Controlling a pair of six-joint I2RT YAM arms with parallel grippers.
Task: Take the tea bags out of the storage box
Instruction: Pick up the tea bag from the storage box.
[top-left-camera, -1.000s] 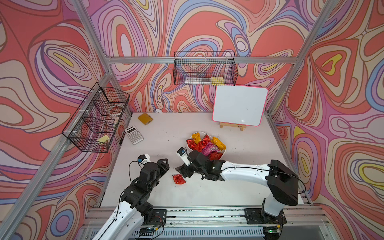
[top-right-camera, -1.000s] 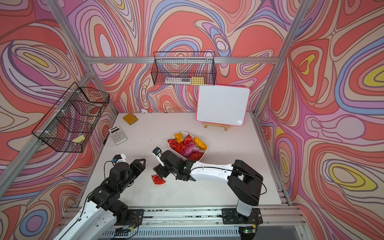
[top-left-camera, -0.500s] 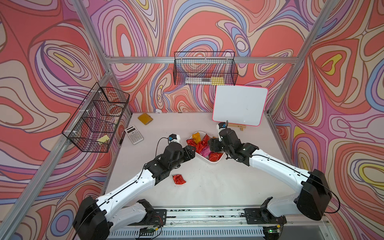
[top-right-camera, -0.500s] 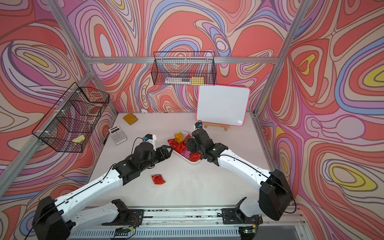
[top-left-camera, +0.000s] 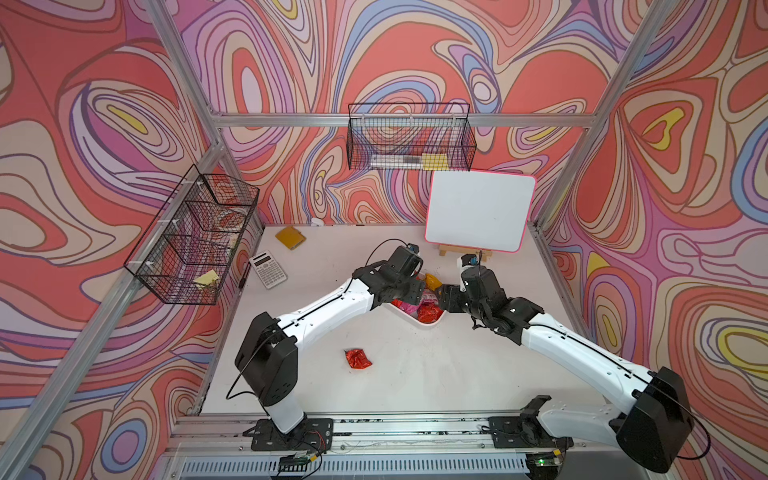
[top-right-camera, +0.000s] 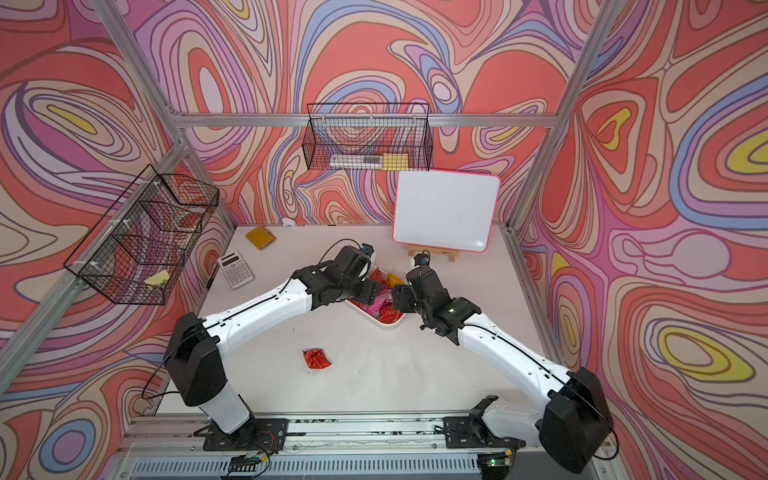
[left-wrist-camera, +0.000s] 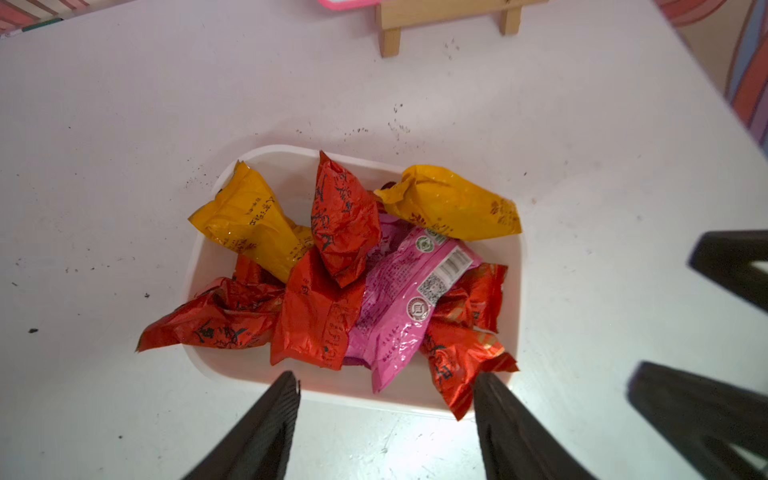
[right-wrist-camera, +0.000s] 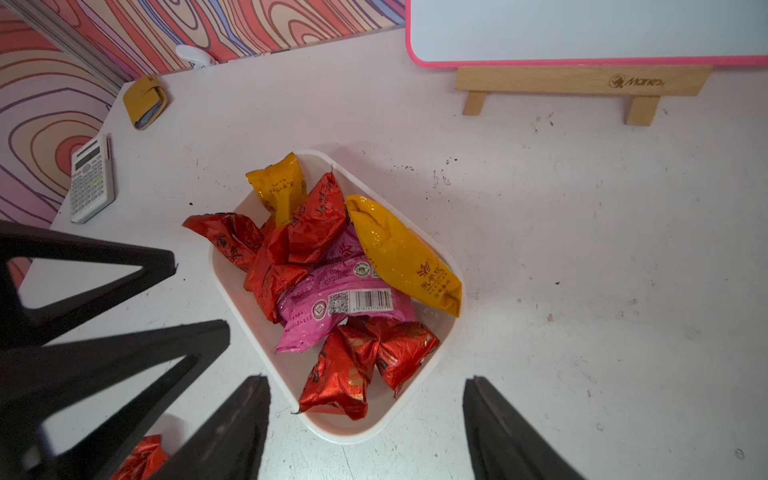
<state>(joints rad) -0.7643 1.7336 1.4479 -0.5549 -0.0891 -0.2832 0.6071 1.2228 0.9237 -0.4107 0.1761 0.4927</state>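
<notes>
The storage box (top-left-camera: 428, 326) (top-right-camera: 388, 325), a shallow white tray, sits mid-table with several tea bags heaped in it: red ones (left-wrist-camera: 345, 216), two yellow ones (left-wrist-camera: 449, 203) and a pink one (right-wrist-camera: 332, 299). One red tea bag (top-left-camera: 357, 358) (top-right-camera: 316, 358) lies alone on the table nearer the front. My left gripper (left-wrist-camera: 386, 378) (top-left-camera: 410, 292) hovers open at one long side of the box. My right gripper (right-wrist-camera: 365, 380) (top-left-camera: 446, 297) hovers open over the box's front corner, facing the left one. Neither holds anything.
A pink-edged whiteboard (top-left-camera: 478, 216) on a wooden easel stands just behind the box. A calculator (top-left-camera: 268, 269) and a mustard pad (top-left-camera: 290, 237) lie at the back left. Wire baskets hang on the left wall (top-left-camera: 195, 232) and the back wall (top-left-camera: 409, 137).
The right gripper left the loose red tea bag at the front and swung back to the box. The left arm reached out from the front left to the box.
</notes>
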